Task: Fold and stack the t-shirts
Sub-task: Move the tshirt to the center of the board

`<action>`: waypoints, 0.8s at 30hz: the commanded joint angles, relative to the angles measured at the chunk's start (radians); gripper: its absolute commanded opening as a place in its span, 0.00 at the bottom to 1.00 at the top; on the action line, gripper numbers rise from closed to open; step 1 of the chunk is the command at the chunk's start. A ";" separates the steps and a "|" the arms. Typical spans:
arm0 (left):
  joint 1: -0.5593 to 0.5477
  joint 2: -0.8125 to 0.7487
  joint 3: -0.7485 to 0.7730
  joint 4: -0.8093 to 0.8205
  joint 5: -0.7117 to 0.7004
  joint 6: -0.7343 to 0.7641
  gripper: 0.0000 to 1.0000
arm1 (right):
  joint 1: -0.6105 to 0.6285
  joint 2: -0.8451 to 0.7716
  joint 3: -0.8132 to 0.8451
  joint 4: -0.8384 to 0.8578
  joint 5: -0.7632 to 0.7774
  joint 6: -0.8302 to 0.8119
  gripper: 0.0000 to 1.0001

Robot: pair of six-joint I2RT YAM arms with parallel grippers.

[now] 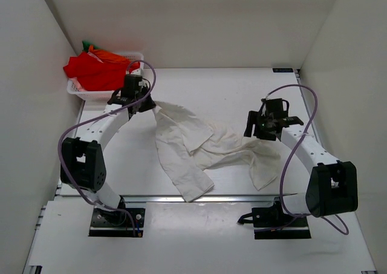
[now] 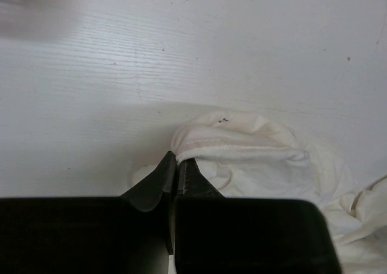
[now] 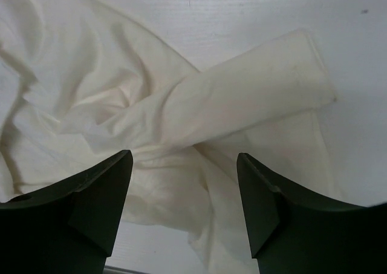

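A large white t-shirt (image 1: 193,144) lies crumpled across the middle of the table, stretched from the back left to the front right. My left gripper (image 1: 148,103) is shut on its hem (image 2: 208,142) at the shirt's far left corner. The pinched cloth bunches right at the fingertips (image 2: 181,165). My right gripper (image 1: 266,127) hovers open above the shirt's right part, with only loose folds (image 3: 181,117) below its jaws. Red, orange and green t-shirts (image 1: 97,65) are piled in the basket at the back left.
A white lattice basket (image 1: 91,94) stands at the back left corner, just behind my left gripper. White walls close the table on the left, back and right. A metal rail (image 1: 199,196) runs along the near edge.
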 commanded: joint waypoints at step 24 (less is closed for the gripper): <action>0.012 0.263 0.465 -0.150 -0.265 0.042 0.00 | 0.001 0.459 0.184 -0.160 0.146 0.040 0.00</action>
